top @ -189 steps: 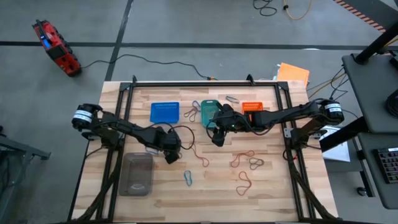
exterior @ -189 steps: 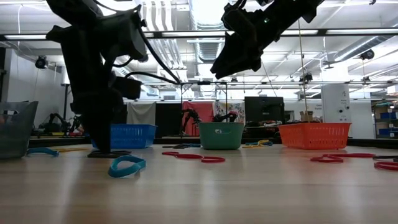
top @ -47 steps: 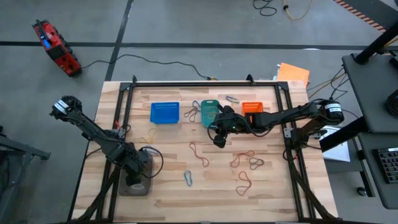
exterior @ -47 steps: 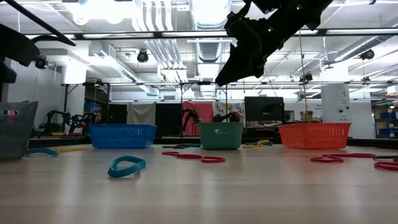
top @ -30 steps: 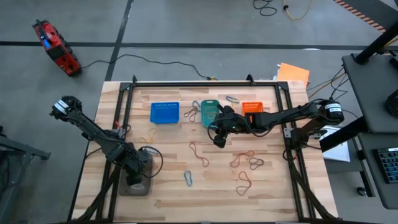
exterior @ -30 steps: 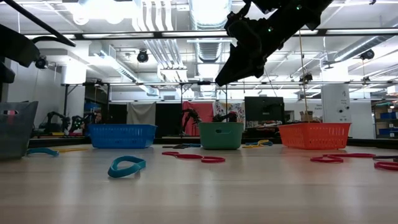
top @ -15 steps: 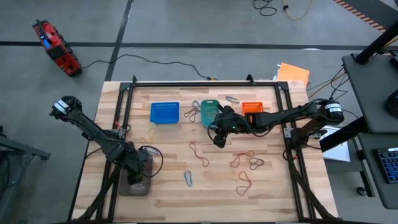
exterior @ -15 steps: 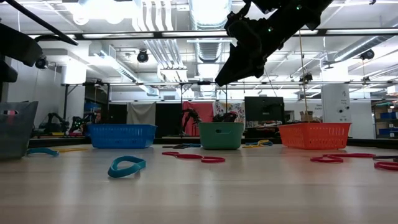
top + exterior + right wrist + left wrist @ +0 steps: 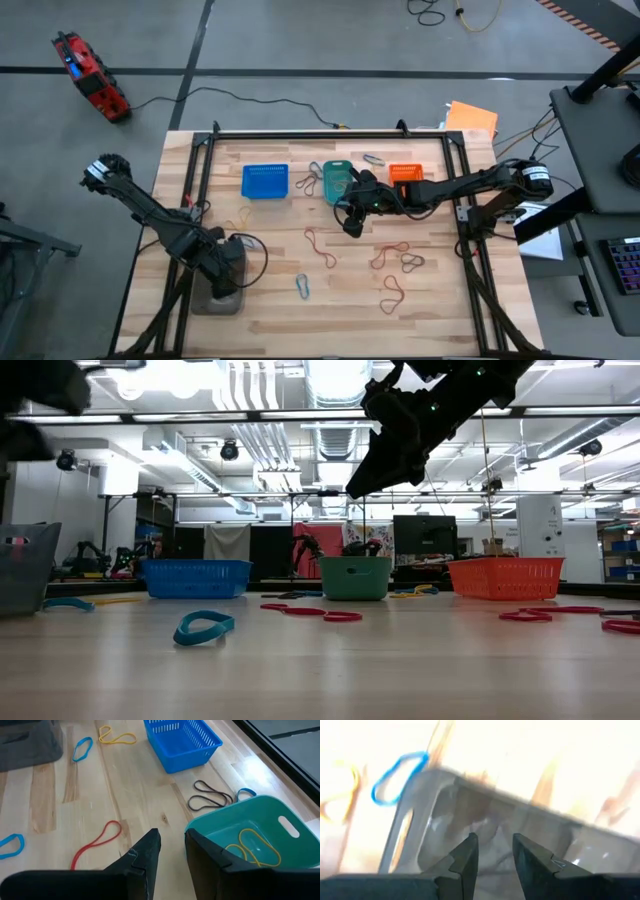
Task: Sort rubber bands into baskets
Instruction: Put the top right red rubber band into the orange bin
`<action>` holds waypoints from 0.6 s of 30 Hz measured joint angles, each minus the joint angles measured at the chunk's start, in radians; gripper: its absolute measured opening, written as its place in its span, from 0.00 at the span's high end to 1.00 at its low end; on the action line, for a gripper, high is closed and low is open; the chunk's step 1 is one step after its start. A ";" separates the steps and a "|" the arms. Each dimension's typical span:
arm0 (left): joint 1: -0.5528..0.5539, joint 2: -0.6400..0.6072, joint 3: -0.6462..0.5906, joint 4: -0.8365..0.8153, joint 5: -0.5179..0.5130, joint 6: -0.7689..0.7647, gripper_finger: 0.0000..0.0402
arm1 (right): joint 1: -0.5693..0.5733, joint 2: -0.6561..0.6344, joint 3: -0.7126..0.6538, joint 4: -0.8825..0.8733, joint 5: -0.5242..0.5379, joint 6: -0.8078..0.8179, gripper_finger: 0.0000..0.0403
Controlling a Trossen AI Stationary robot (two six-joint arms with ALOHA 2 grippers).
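Observation:
Three baskets stand in a row at the table's far side: blue (image 9: 265, 181), teal (image 9: 337, 180) and orange (image 9: 405, 174). Rubber bands lie loose on the wood: a red one (image 9: 320, 247), a blue one (image 9: 303, 287), and red and dark ones (image 9: 398, 262) toward the right. A yellow band (image 9: 256, 845) lies in the teal basket (image 9: 260, 827). My left gripper (image 9: 492, 849) hangs open above the clear grey container (image 9: 215, 298), pointing down into it. My right gripper (image 9: 172, 836) hovers open, high above the table, just near of the teal basket, with nothing between its fingers.
Beside the grey container (image 9: 470, 810) lie a blue band (image 9: 400, 777) and a yellow band (image 9: 340, 795). Dark bands (image 9: 210, 799) lie between the blue basket (image 9: 182, 740) and the teal one. Black frame rails run along the table's left, right and far edges.
My left gripper has risen above the grey container; in the low view its dark arm has moved up toward the top of the picture. My right arm has kept still.

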 joint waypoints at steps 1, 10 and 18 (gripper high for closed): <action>0.000 0.000 0.013 0.008 -0.017 0.020 0.74 | 0.000 0.000 0.000 0.000 0.000 0.006 0.79; 0.000 0.000 0.084 0.026 -0.204 0.186 0.74 | 0.000 0.000 0.000 0.000 -0.001 0.021 0.81; 0.000 0.000 0.086 0.040 -0.329 0.276 0.74 | 0.000 0.000 0.000 0.000 -0.001 0.023 0.80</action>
